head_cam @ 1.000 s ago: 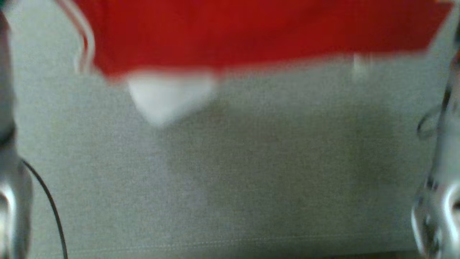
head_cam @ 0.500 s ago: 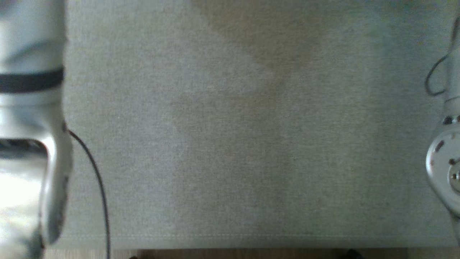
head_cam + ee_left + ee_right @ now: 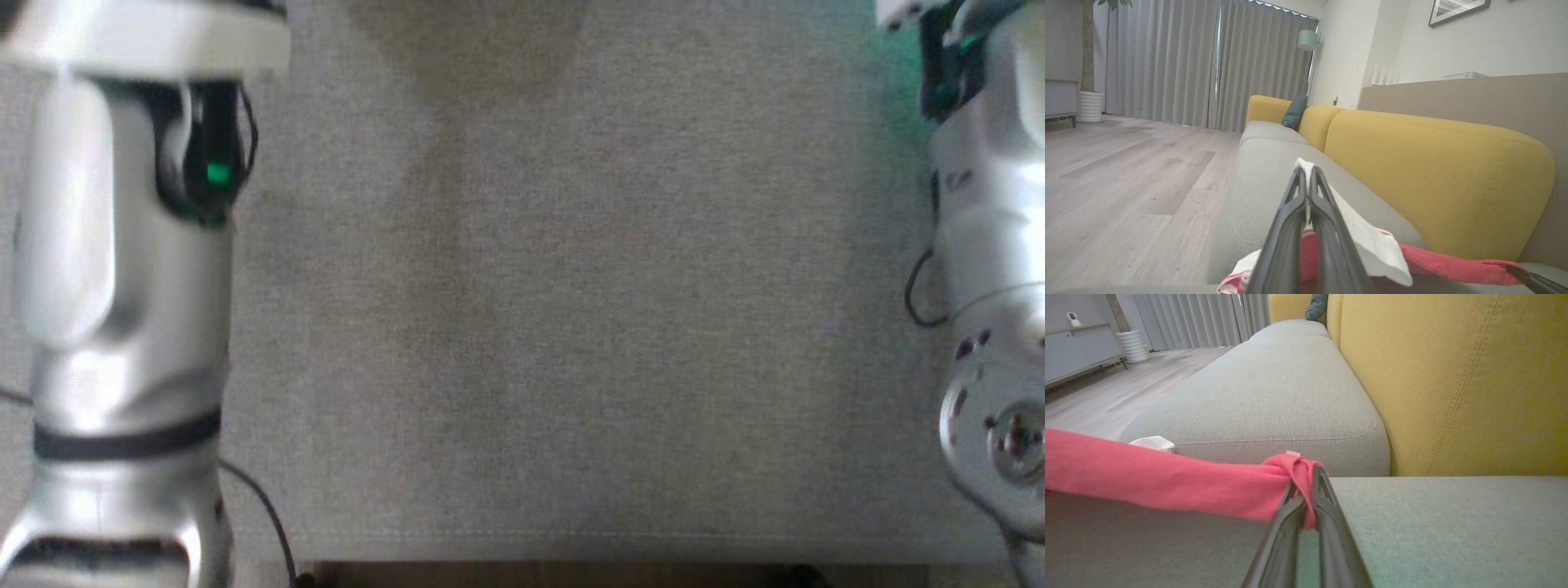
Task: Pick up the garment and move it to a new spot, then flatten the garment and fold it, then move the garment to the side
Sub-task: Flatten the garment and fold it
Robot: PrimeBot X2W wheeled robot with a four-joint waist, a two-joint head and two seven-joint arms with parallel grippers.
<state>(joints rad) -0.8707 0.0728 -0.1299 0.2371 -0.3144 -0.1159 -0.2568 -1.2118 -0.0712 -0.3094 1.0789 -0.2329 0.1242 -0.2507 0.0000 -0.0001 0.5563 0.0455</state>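
- Garment (image 3: 1167, 477), red with a white part, is held stretched between both pincers over the grey seat cushion (image 3: 571, 327), alongside the yellow backrest (image 3: 1453, 375).
- The left gripper (image 3: 1306, 168) is clamped tight on one end. White cloth pokes past its tips and red shows between the fingers.
- The right gripper (image 3: 1306, 473) is likewise pinched closed, on a bunched red edge that wraps over its tips.
- The step looks like carrying the cloth to its new spot, ready to lay it out.
- To do it well, both grips should travel level and the span should be kept taut.
- The hanging hem should meet the cushion first, then be drawn toward the front edge so the cloth settles flat. Neither pincer should let go before the cloth lies flat.
- The wrist views cut off the lower cloth, so it possibly brushes the cushion already.
- The cushion is an even woven fabric, likely grippy enough to hold a dragged hem, with a stitched seam along its front edge.
- Around the sofa are a pale wood floor (image 3: 1126, 163), grey curtains (image 3: 1188, 61), a teal pillow (image 3: 1294, 110), a mint lamp (image 3: 1307, 39) and a framed picture (image 3: 1457, 10).
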